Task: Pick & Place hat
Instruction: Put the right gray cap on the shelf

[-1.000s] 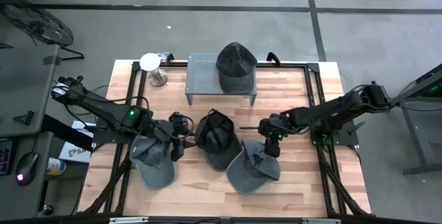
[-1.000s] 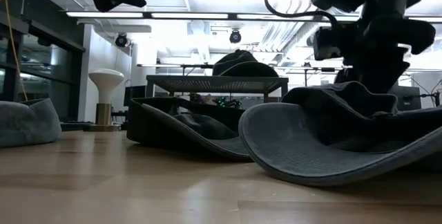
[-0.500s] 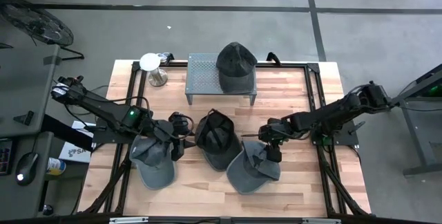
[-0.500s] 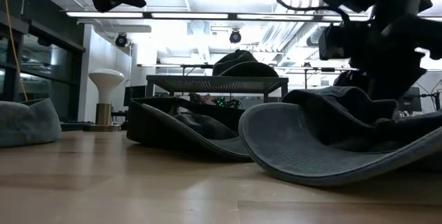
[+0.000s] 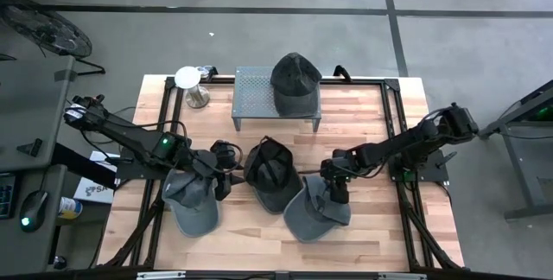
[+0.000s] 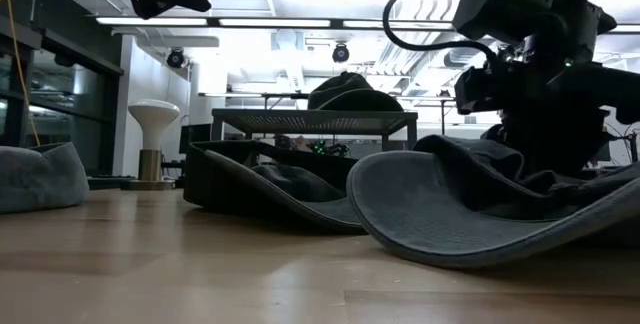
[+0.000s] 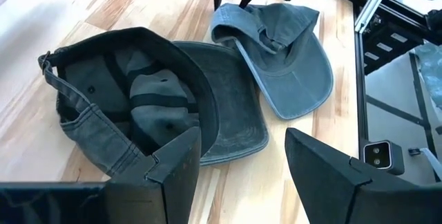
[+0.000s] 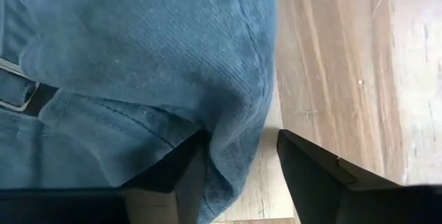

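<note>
The blue hat point(image 5: 316, 209) lies on the worktop point(image 5: 363, 124) at about 5 o'clock. The right tool point(image 5: 336, 187) is down on it, fingers apart around a soft fold, not squeezing. The hat looks light and floppy, so pinch its thick edge. The left tool point(image 5: 223, 169) waits open at 9 o'clock.

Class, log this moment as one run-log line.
right end effector: open, straddling blue cap edge | left end effector: open, waiting by middle cap

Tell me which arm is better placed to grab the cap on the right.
Right. The right gripper is down on the right cap, fingers open astride its fabric edge. The left gripper hovers open by the middle cap, farther off.
</note>
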`<action>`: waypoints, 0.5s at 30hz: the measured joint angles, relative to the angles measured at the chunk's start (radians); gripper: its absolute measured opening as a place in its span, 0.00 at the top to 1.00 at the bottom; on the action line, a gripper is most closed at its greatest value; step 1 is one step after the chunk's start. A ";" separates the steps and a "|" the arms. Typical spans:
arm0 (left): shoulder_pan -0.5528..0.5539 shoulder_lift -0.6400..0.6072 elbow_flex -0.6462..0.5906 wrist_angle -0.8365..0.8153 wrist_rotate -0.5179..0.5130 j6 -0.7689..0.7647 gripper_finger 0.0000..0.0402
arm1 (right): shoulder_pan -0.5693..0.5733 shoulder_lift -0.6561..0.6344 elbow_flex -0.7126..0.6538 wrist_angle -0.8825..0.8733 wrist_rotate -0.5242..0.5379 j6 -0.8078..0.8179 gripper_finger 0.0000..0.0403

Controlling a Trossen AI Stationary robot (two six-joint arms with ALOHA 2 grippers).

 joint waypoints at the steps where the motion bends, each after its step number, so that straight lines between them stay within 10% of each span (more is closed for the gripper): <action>1: 0.000 0.000 0.000 0.000 -0.001 -0.004 0.48 | 0.000 0.001 0.000 -0.001 0.002 0.006 0.62; 15: 0.000 0.000 0.000 0.000 -0.002 -0.016 0.48 | 0.000 -0.033 -0.005 0.005 -0.015 0.124 0.98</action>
